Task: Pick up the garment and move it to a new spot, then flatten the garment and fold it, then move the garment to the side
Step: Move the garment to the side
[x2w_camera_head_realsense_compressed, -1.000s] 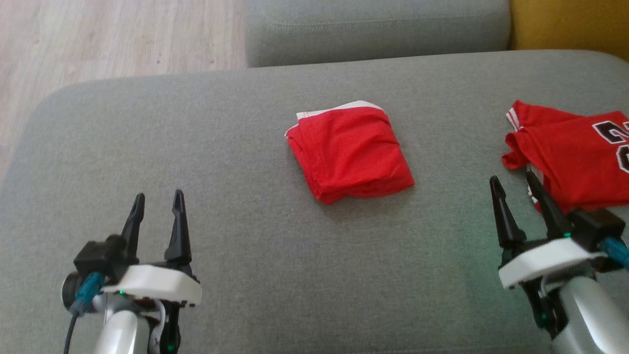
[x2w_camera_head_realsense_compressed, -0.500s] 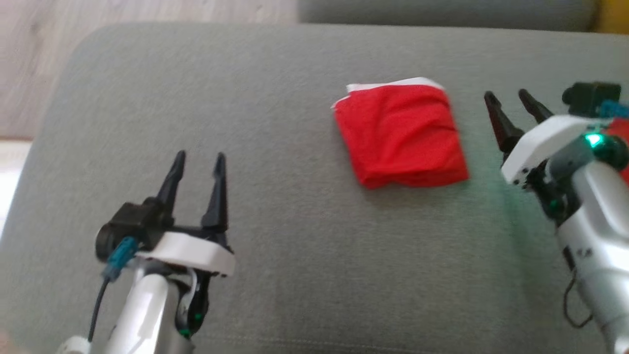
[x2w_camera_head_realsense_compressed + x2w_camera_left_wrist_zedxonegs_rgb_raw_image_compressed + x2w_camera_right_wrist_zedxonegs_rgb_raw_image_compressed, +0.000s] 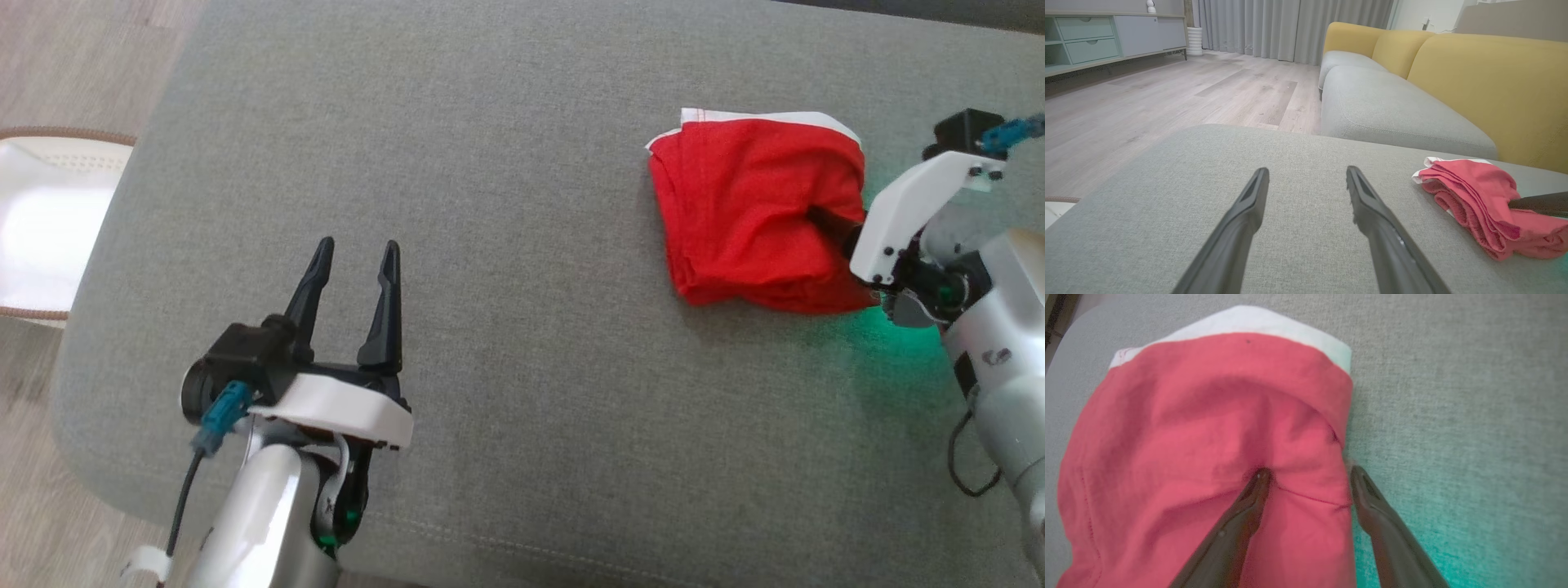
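Garment point(image 3: 751, 212) first: it is red with a white band along its far edge, folded into a thick, roughly square bundle on the right part of the grey cushion point(image 3: 490, 122). Our right gripper point(image 3: 1307, 471) is at its right-hand edge with the jaws spread apart, not closed on anything. In the right wrist view one finger point(image 3: 1237, 522) presses its tip into the top layer of the cloth, which puckers around it. The other finger point(image 3: 1384, 531) comes down just beside the garment's edge, over bare cushion. We cannot tell whether that second tip touches the fabric. A green glow point(image 3: 890, 327) from the right wrist falls on the cushion beside the bundle.

In the left wrist view the folded layers show stacked along the bundle's near side, and a dark finger of the right arm lies on top of them.

Our left gripper point(image 3: 359, 245) hovers over the left part of the same cushion, well apart from the garment. Its two fingers are wide open, point away from us and have nothing between them.

Further out, a white basket point(image 3: 41, 212) with a brown rim stands on the wooden floor point(image 3: 1167, 94) left of the cushion. Beyond the cushion is a second grey seat point(image 3: 1392, 110) with yellow backrests point(image 3: 1486, 81). Grey curtains point(image 3: 1290, 28) and a pale cabinet point(image 3: 1106, 36) stand at the far side of the room.
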Available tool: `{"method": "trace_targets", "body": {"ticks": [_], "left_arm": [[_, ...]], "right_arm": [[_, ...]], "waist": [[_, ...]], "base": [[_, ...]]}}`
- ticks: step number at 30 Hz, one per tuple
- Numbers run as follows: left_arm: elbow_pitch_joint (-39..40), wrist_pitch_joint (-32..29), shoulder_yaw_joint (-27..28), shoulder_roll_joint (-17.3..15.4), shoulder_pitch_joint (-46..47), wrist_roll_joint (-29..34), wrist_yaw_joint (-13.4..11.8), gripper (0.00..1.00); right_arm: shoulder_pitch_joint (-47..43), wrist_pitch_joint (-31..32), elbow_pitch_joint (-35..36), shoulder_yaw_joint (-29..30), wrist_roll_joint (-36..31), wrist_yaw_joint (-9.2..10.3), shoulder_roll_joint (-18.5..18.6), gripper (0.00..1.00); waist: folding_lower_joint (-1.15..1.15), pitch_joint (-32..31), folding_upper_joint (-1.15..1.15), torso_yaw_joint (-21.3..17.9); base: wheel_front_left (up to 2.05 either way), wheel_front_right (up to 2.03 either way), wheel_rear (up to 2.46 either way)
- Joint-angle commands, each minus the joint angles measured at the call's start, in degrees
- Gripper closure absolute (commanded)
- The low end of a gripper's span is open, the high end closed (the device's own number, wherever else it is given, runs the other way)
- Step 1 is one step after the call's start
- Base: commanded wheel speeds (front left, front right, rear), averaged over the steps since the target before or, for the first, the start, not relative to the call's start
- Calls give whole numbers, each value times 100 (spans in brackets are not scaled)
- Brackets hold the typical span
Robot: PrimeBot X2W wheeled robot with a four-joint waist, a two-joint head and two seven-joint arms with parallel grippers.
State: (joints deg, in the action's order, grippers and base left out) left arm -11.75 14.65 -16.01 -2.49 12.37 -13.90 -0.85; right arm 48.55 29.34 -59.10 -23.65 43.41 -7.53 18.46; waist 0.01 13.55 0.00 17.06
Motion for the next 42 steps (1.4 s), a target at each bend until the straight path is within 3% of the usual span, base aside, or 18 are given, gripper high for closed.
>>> {"method": "trace_targets", "body": {"ticks": [1,2,3,4,12,16,23,29,38,42], "left_arm": [[160,35,166,-40,275,-55,-35,0],[155,35,169,-40,270,-56,-45,0],[149,35,168,-40,263,-58,-54,0],[143,35,169,-39,257,-57,-56,0],[19,35,202,-39,241,-8,-11,0],[-40,35,200,-39,225,81,78,0],[-164,35,117,-40,219,154,219,0],[-226,35,39,-40,292,128,245,0],[-283,35,-63,-39,487,165,266,0],[-345,35,-140,-39,599,195,289,0]], "right_arm": [[-36,76,48,-135,71,4,-103,0],[-46,81,51,-165,118,4,-120,13],[-55,47,79,-194,163,4,-130,62],[-66,-25,115,-231,191,4,-127,100],[-161,-979,451,-592,405,4,-108,100],[-214,-1367,570,-876,558,4,-126,100],[-163,-1522,721,-1230,862,4,-31,100],[-137,-1707,792,-1469,1089,4,67,100],[137,-1765,841,-1813,1225,4,451,100],[526,-1665,972,-2205,1008,4,1006,100]], "waist": [[-1,-9,0,-9],[-1,-21,0,-20],[-1,-35,0,-36],[-1,-50,0,-59],[-1,-357,0,-506],[-1,-601,0,-1116],[-1,-669,0,-2047],[-1,-595,0,-2653],[-1,-267,0,-2790],[-1,-6,0,-2596]], "base": [[0,0,0],[0,0,0],[0,0,0],[0,0,0],[0,0,0],[0,0,0],[0,0,0],[0,0,0],[0,0,0],[0,0,0]]}}
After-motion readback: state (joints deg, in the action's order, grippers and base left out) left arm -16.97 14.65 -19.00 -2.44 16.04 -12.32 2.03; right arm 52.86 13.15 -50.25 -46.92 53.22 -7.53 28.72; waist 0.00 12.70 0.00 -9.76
